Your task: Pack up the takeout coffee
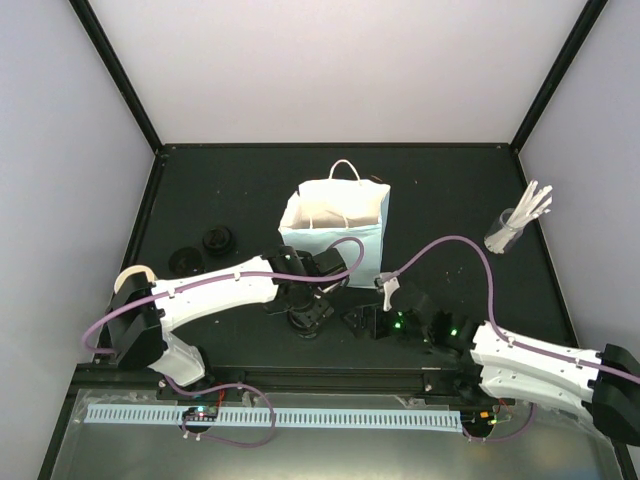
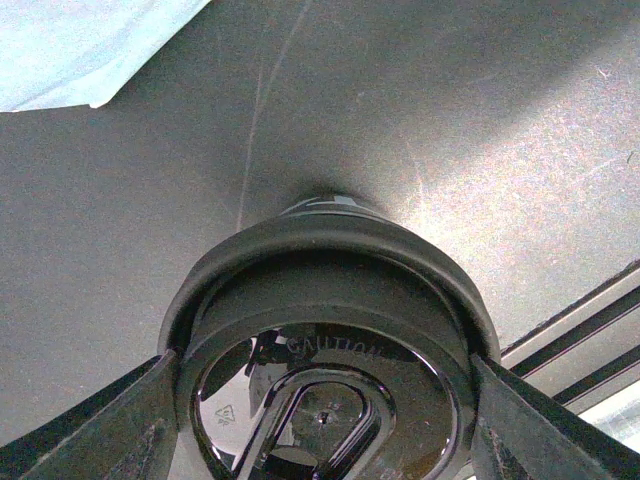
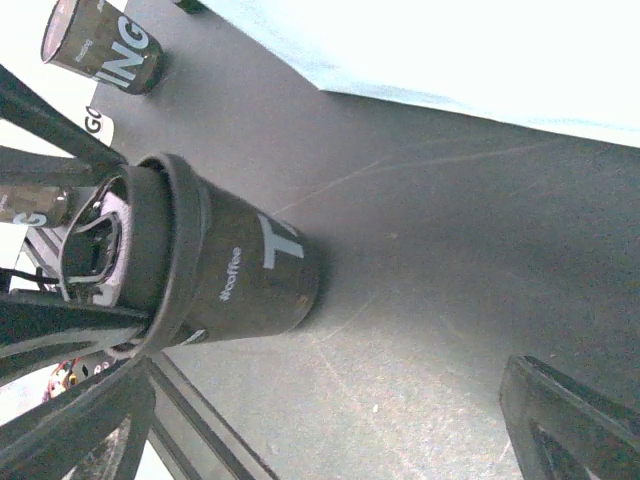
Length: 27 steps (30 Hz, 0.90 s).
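Clasping the black lid (image 2: 320, 290) of a dark cup (image 3: 240, 275), my left claw (image 2: 325, 400) has a finger on each side of its rim; the cup stands on the table (image 2: 450, 120). My right claw (image 1: 358, 320) hangs spread wide just beside it. Behind stands the blue bag (image 1: 335, 235), mouth up, something brownish inside that I cannot make out. The near rail (image 2: 580, 340) lies close; two more cups (image 1: 218, 240) sit well left.

Dark lidded cup (image 3: 240, 275) upright, two more cups (image 1: 217, 240) far left
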Each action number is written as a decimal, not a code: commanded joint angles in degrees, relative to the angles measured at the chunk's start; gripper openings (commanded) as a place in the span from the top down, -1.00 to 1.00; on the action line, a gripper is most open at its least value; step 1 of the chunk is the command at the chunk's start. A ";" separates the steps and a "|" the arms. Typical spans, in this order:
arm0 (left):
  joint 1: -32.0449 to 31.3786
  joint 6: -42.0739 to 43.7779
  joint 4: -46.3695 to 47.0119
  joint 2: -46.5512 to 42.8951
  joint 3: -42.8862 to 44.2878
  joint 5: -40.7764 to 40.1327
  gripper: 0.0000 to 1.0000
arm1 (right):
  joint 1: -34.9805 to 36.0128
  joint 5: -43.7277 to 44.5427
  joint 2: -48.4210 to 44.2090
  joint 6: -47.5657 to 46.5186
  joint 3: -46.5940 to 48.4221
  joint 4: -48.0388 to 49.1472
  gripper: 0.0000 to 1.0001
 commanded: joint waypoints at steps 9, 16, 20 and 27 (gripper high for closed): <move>-0.64 1.36 0.25 1.66 0.37 0.36 -0.50 | -7.12 -13.14 4.97 0.90 0.51 8.02 -0.56; -0.82 1.72 0.42 1.74 0.55 0.47 -0.49 | -7.25 -8.40 4.49 -0.32 2.86 3.28 -0.57; -0.82 1.85 0.61 1.72 0.57 0.51 -0.49 | -7.18 -4.51 2.49 -2.17 4.01 -0.28 -0.57; -0.85 2.34 0.82 1.55 0.81 0.20 -0.49 | -7.18 -0.31 0.57 -5.30 4.24 -2.99 -0.53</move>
